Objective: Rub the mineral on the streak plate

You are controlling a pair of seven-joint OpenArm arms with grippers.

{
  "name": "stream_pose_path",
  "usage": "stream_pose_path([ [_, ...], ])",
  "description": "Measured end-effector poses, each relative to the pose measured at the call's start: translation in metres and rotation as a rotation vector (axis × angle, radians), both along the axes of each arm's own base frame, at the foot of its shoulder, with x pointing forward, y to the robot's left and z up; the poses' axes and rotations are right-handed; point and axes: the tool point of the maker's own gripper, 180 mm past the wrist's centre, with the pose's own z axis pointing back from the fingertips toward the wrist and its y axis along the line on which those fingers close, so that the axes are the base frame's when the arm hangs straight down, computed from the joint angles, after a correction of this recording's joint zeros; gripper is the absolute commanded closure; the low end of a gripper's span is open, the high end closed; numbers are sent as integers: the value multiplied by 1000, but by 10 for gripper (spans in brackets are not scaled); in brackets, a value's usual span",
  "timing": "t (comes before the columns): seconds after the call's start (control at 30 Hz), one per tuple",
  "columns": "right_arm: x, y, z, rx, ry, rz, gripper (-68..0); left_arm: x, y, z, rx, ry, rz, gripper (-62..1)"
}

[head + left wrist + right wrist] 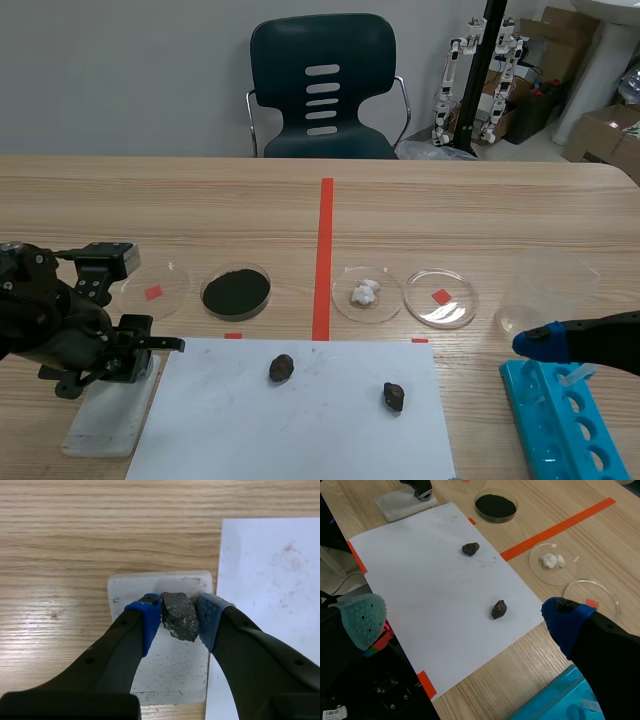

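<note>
Left wrist view: the left gripper (178,624) pinches the dark mineral (179,614) by its sides, just over the white streak plate (172,672), a hard, rough stone that probably holds firm; the right gripper (464,621) stands spread

No word, brand or number can be read anywhere; the small white barcode sticker (334,713) carries print too tiny to make out.

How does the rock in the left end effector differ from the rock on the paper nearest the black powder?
The held rock is clamped in the left end effector over the white plate; the loose rock lies free on the paper. The held rock looks grey and speckled; the loose rock looks dark brown. Both are small rough lumps.
</note>
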Motion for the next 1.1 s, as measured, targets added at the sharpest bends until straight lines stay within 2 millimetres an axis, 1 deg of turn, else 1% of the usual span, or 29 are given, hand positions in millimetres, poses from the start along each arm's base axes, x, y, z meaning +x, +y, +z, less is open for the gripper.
stream_pose_path([
  [0.1,0,0,0,0,0,0,-679,1,7,1,53,-9,41,-141],
  [0.2,0,0,0,0,0,0,-679,3,23,4,146,-31,84,-141],
  [0.37,0,0,0,-1,0,0,-679,-6,83,14,419,-40,170,-141],
  [0.43,0,0,0,0,0,0,-679,-8,93,17,460,-40,177,-141],
  [0.93,0,0,0,0,0,0,-679,-8,92,17,460,-41,174,-141],
  [1.1,0,0,0,0,0,0,-679,-14,91,17,440,-60,154,-141],
])
